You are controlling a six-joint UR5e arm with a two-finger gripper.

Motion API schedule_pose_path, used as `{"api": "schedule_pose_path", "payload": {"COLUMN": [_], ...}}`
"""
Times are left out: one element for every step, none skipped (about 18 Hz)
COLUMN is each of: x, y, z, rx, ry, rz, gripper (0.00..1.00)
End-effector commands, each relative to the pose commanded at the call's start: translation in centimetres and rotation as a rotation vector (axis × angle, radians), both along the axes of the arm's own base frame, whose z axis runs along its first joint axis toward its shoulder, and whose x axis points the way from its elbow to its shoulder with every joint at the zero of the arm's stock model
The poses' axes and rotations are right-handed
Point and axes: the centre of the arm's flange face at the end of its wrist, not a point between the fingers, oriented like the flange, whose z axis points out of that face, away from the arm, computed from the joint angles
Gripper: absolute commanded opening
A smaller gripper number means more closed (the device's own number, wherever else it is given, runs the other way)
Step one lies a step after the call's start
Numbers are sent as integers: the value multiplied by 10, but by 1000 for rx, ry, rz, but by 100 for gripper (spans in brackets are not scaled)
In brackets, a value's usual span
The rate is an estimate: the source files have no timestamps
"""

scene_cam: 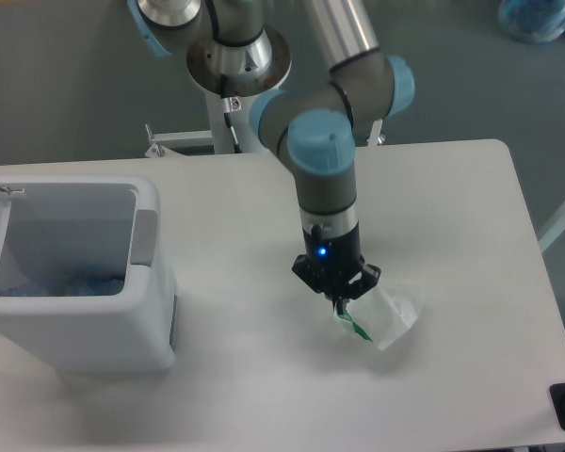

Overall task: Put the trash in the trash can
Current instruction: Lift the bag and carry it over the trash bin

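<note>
Landmark: large white boxy plastic trash can (75, 282), lid swung open at its left so the mouth is free to take a drop
Trash: wrinkly whitish translucent plastic bag with a green mark (381, 315), well to the can's right, on the white bench (471, 235)
Fingers (340, 299): drawn together, pinching the bag's near edge by the green mark, probably for a secure lift
Inside can: something bluish (71, 282), too blurred to name
Next, judged: raise the bag, carry it left over the can

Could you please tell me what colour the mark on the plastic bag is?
Green, on the wrinkly whitish translucent plastic bag, just below the gripper; the fixed camera shows it.
</note>
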Motion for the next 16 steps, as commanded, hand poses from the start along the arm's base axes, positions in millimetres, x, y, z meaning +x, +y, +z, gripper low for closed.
{"api": "schedule_pose_path", "payload": {"x": [4, 11, 22, 32, 42, 66, 74, 88, 105, 120, 136, 148, 161, 175, 189, 202], "y": [1, 1, -1, -5, -11, -19, -23, -20, -19, -17, -17, -15, -13, -8, -3, 3], "z": [24, 44, 63, 82, 99, 132, 155, 173, 187, 194, 201, 204, 208, 209, 210, 209], "rx": [69, 131, 184, 226, 261, 324, 366, 407, 438, 456, 471, 480, 485, 485, 484, 483], "ry": [-13, -33, -46, -47, -47, -39, -29, -36, -41, -51, -57, -66, -66, -70, -75, -83], "rz": [39, 58, 62, 66, 76, 85, 97, 90, 64, 28, -6, -31, -55, -84, -112, -138], "gripper": [0, 0, 0, 0, 0, 0, 0, 0, 0, 0, 0, 0, 0, 0, 0, 0]}}
